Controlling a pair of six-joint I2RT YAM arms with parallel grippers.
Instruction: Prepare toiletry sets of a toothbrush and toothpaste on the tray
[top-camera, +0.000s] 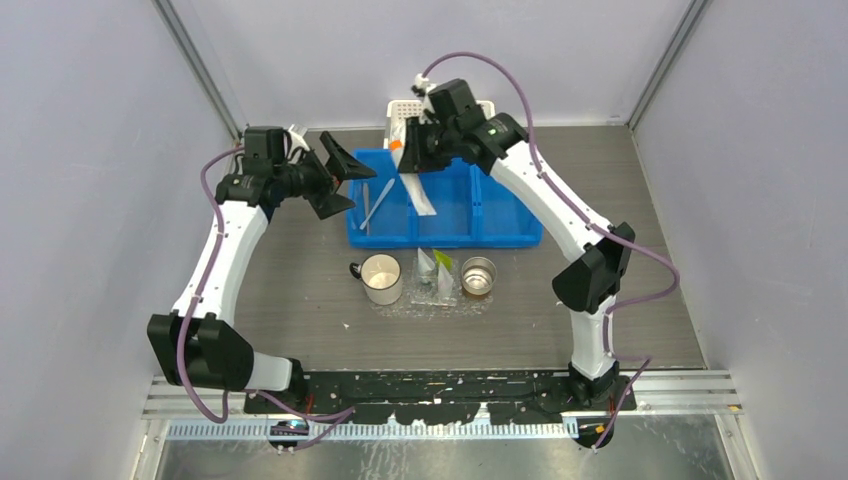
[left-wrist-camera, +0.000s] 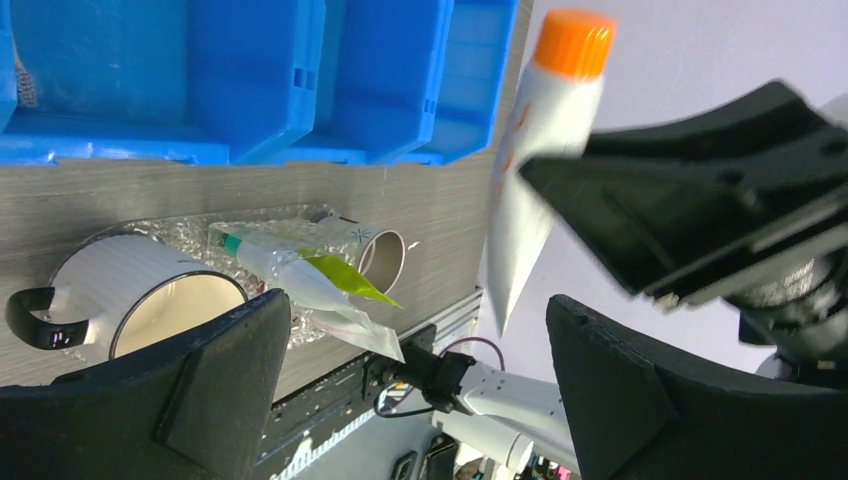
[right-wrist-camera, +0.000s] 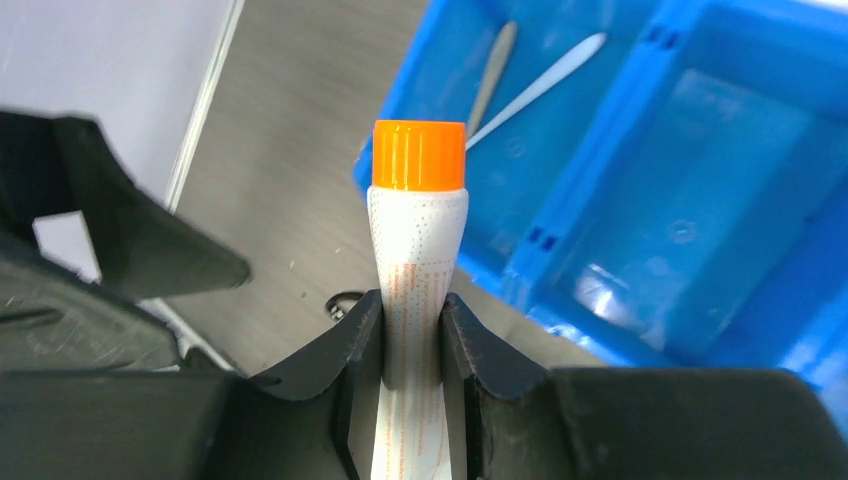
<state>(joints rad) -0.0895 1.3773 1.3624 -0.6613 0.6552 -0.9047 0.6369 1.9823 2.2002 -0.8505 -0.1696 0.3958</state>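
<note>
Above the grey desk (top-camera: 300, 300) we see our right tool (right-wrist-camera: 412, 325) pinching an orange-capped toothpaste (right-wrist-camera: 418, 200); the left tool (left-wrist-camera: 418, 312) beside it gapes empty.

Two toothbrushes (right-wrist-camera: 545, 85), one orange-capped toothpaste (right-wrist-camera: 418, 230), one white mug (top-camera: 382, 278), one metal cup (top-camera: 478, 275), one tray (top-camera: 400, 308), one blue bin (top-camera: 500, 236), one white basket (top-camera: 400, 108); the tray's wrapped packets (left-wrist-camera: 300, 280) are too jumbled to count.

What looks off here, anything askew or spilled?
Nothing spilled or damaged. The toothpaste is pinched in the right tool, slanting in mid-air by the bin; left tool open beside it.
</note>
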